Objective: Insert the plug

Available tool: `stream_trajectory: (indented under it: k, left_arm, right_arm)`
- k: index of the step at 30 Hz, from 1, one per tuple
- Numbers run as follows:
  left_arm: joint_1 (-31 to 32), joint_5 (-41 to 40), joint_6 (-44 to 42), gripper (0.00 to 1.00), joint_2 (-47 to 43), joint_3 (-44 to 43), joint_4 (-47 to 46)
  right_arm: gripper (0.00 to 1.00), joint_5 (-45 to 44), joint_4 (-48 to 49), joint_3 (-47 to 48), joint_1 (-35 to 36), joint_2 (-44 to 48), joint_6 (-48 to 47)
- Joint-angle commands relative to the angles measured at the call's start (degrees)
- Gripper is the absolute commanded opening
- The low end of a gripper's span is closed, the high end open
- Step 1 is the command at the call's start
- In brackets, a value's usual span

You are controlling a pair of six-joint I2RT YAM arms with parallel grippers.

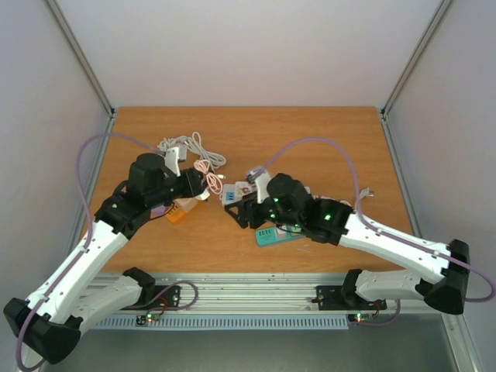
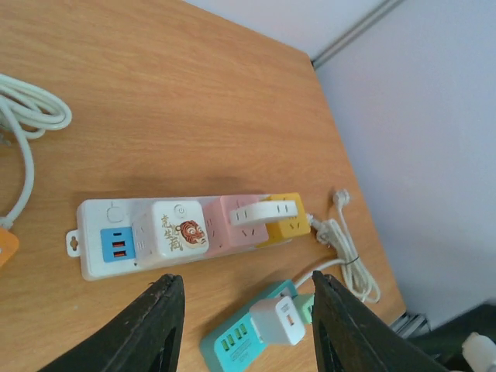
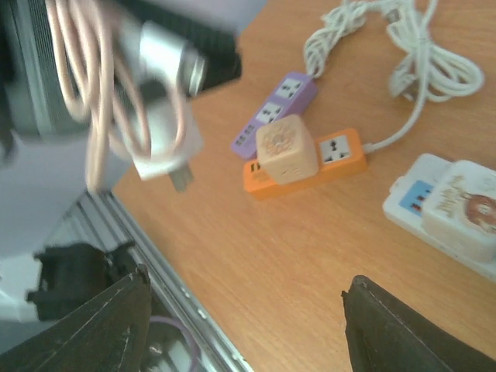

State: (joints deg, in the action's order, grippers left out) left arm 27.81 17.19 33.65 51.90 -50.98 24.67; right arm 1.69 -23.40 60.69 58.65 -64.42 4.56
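Right wrist view: one white plug point(image 3: 159, 136) with a coiled pink cable point(image 3: 93, 93) hangs above the worktop point(image 3: 256, 256). It is pinched in the left gripper point(image 1: 200, 184), up-left of the right gripper point(image 3: 244, 291), whose jaws gape wide and empty. Four power strips: orange strip point(image 3: 349, 159) and purple strip point(image 3: 283, 101) ahead of it, white strip point(image 3: 403, 203) to its right, and teal strip point(image 2: 232, 341) before the left gripper.

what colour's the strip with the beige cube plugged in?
Orange. The strip shows best in the right wrist view.

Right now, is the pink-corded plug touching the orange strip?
Apart. The right wrist view shows bare table between the plug and the orange strip.
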Motion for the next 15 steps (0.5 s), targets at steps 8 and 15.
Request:
stream_trajectory:
  k: [8, 15]
  left_arm:
    - [-0.04, -2.1, 16.27, 0.28, 2.23, -10.06, 12.17]
    - [-0.05, 1.37, 19.4, 0.28, 1.54, -9.76, 11.55]
  right_arm:
    - [0.67, -0.71, 24.8, 1.71, 6.47, -12.23, -13.96]
    - [0.63, -0.64, 30.05, 1.61, 6.47, -13.66, -15.37]
